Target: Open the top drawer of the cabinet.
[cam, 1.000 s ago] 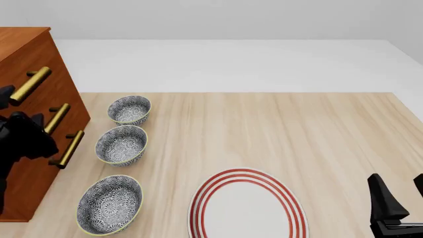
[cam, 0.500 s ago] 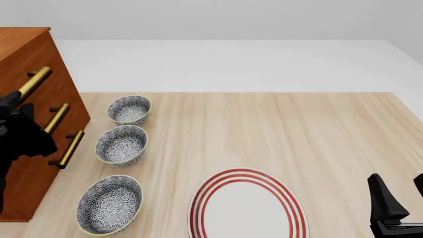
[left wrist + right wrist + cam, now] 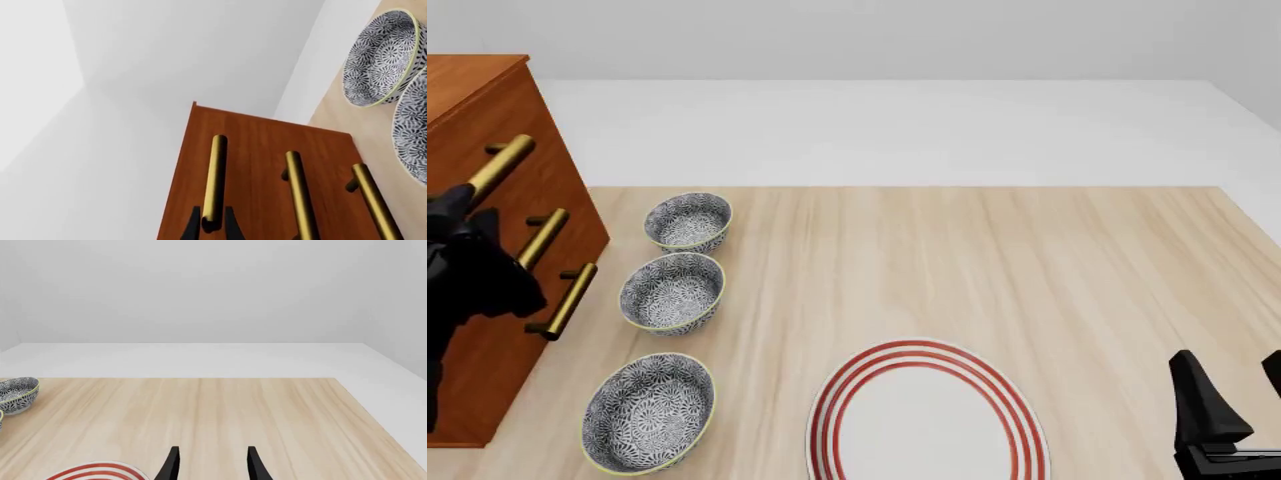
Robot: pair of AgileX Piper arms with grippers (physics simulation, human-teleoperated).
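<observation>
Two black fingers of our left gripper close around the near end of the brass handle on the top drawer, the drawer sitting flush in the cabinet at the bench's left edge. Our right gripper hangs open and empty over the bench, beside the red-ringed plate.

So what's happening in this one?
The left pincer is closed around the near end of the top drawer's brass handle on the cabinet; the drawer does not yet look pulled out. The right pincer hangs open over the table, holding nothing, by the red-ringed plate. Three patterned bowls sit beside the cabinet.
</observation>
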